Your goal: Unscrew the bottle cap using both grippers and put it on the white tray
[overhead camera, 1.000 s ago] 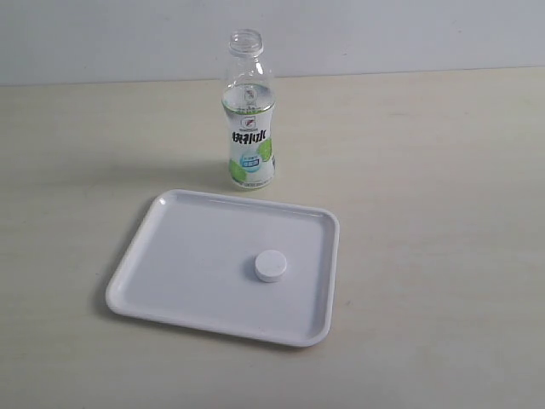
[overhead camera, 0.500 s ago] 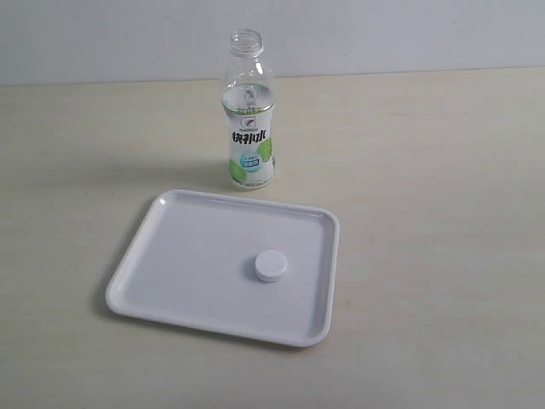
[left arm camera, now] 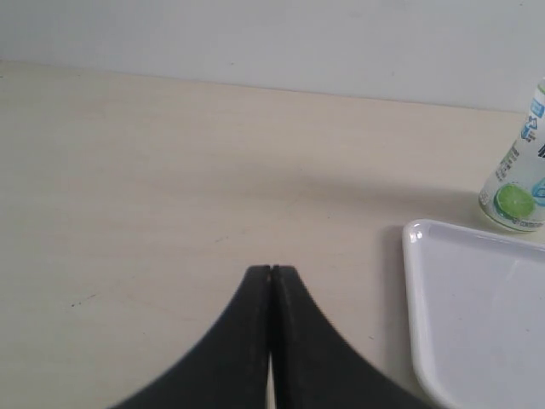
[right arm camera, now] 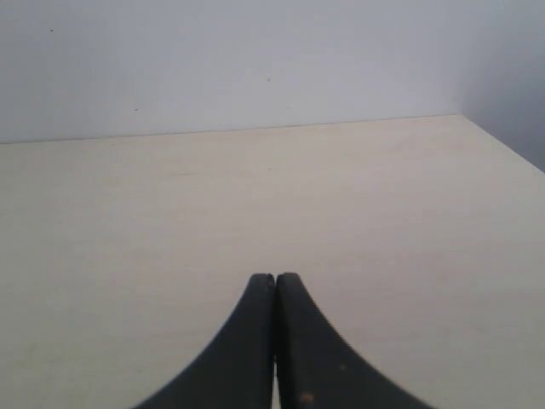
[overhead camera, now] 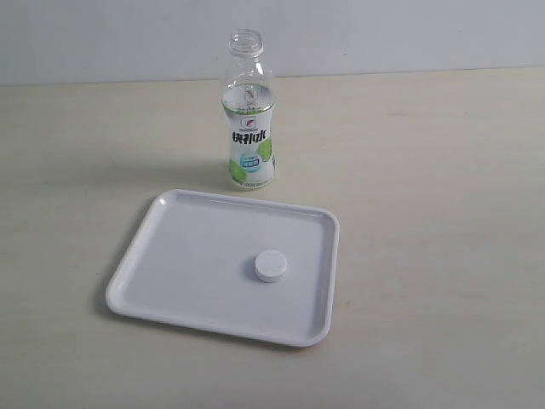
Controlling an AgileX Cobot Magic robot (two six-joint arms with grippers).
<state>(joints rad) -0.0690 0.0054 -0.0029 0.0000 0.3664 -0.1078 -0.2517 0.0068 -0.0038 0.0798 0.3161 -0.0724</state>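
The white bottle cap (overhead camera: 271, 267) lies flat on the white tray (overhead camera: 170, 264), right of the tray's middle. Behind the tray stands the clear bottle (overhead camera: 249, 119), upright, its neck open with no cap on it. Neither arm shows in the exterior view. My left gripper (left arm camera: 271, 269) is shut with nothing in it, over bare table; the tray's corner (left arm camera: 443, 281) and the bottle's base (left arm camera: 516, 200) show off to one side of it. My right gripper (right arm camera: 274, 277) is shut and empty too, over bare table with no task object in its view.
The light wooden table (overhead camera: 443, 170) runs back to a pale wall (overhead camera: 383, 34). The right wrist view shows the table's far corner (right arm camera: 460, 116) and a side edge.
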